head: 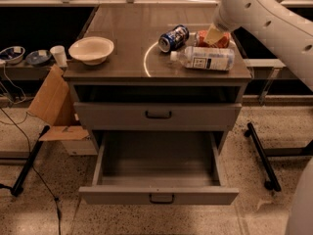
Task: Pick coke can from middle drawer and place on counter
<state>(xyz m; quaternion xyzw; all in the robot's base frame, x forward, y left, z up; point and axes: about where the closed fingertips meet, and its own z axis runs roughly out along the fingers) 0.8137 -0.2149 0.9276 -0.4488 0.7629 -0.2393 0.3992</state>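
Observation:
The coke can (pixel 223 39) is red and sits low over the back right of the counter (pixel 122 28), just behind a clear bottle; whether it touches the top I cannot tell. My gripper (pixel 212 35) comes in from the upper right on the white arm and is part open at the coke can, with a pale finger (pixel 211 33) across its front. The middle drawer (pixel 159 196) is pulled out at the bottom of the cabinet, and its inside shows nothing in it.
A blue-and-white can (pixel 173 37) lies left of the gripper. A clear plastic bottle (pixel 205 58) lies in front of it. A white bowl (pixel 91 49) sits at the counter's left. The upper drawer (pixel 157 115) is closed. A cardboard box (pixel 51 102) leans at the left; black stand legs (pixel 261 153) are at the right.

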